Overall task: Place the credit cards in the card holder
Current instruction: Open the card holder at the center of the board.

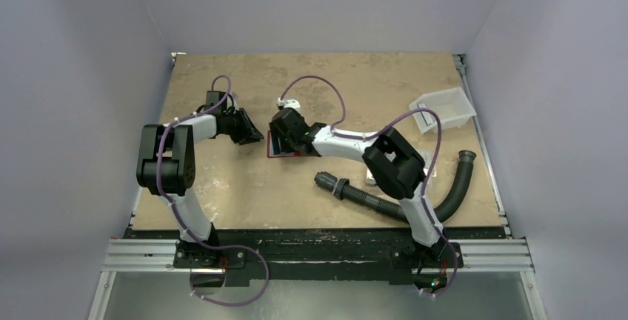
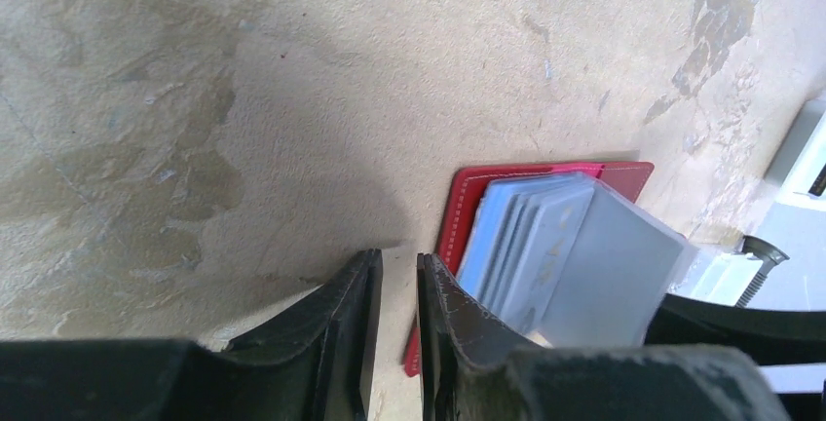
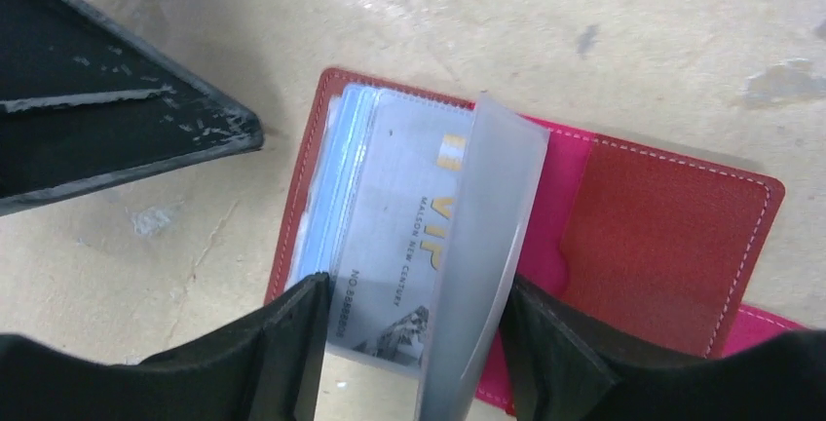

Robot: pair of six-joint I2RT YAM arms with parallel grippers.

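— Tan, scuffed table (image 1: pixel 311 83) beneath us. Where do we see the card holder (image 3: pixel 662 236)?
— Open flat near the middle, just right of the left gripper (image 2: pixel 399 265), whose fingers are nearly together on nothing.
— And the right gripper (image 3: pixel 414 289)?
— Low over the holder, jaws flanking the clear sleeves. We cannot tell whether they pinch. The credit cards (image 3: pixel 399 246) sit in those sleeves, one frosted leaf tilted up.

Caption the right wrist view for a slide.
Right gripper brackets a VIP card among the clear sleeves of the open red card holder.
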